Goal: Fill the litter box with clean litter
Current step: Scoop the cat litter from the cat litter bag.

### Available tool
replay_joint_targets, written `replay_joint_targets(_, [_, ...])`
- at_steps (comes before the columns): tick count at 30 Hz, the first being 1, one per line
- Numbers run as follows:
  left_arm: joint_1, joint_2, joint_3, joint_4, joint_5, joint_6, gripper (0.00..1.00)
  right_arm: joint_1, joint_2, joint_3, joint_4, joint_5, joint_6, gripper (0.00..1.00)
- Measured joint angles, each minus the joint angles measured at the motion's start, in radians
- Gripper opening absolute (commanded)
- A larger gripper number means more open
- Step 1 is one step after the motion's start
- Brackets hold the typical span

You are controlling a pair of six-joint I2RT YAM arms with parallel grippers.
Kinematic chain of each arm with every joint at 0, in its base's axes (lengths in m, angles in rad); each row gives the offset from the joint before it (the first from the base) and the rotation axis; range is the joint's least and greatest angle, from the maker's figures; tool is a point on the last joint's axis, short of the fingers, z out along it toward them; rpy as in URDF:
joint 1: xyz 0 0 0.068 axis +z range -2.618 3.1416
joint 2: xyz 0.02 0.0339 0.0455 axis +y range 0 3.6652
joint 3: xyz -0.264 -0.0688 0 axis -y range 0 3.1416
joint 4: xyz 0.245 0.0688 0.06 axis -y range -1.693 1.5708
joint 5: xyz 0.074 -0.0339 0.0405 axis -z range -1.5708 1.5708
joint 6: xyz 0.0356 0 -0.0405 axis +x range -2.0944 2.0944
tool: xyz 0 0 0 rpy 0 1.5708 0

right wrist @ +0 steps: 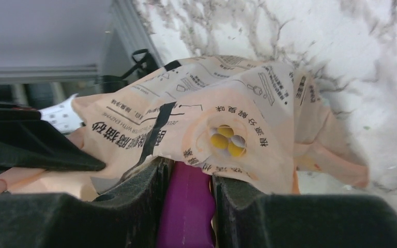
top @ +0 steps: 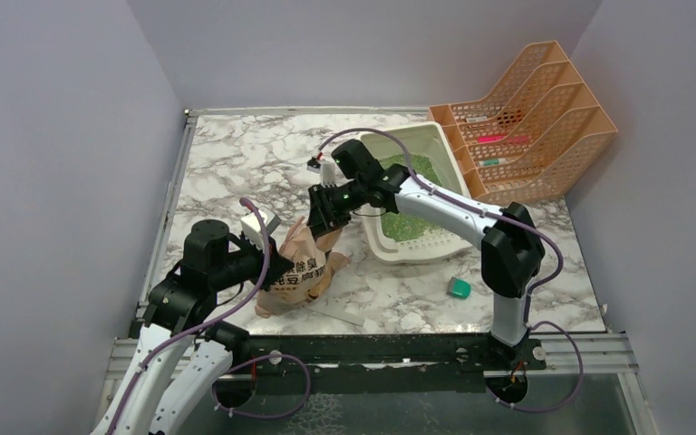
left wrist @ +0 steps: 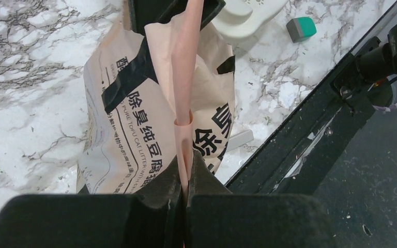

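While the left tool (left wrist: 186,173) is closed tight on a thin fold of the bag (left wrist: 129,119), pinching the paper flat between its fingers, the right tool (right wrist: 188,178) stands part open, clamped on the handle of the magenta scoop (right wrist: 186,212) at the bag's top. Under both tools the bag stands on the bench (top: 236,172). Just right of the right tool sits the box (top: 417,251), that arm reaching across it, with green litter (top: 408,222) spread inside.

L fingers (left wrist: 150,217) pinched shut; R fingers (right wrist: 134,206) clamped.
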Motion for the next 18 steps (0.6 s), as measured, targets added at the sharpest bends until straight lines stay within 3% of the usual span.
replay_joint_targets(11, [0.0, 0.0, 0.0, 0.012, 0.0, -0.003, 0.0, -0.131, -0.039, -0.312, 0.532, -0.381, 0.432, 0.01])
replay_joint_targets(18, [0.0, -0.001, 0.0, 0.009, 0.0, -0.003, 0.0, -0.196, -0.087, -0.391, 0.626, -0.417, 0.551, 0.01])
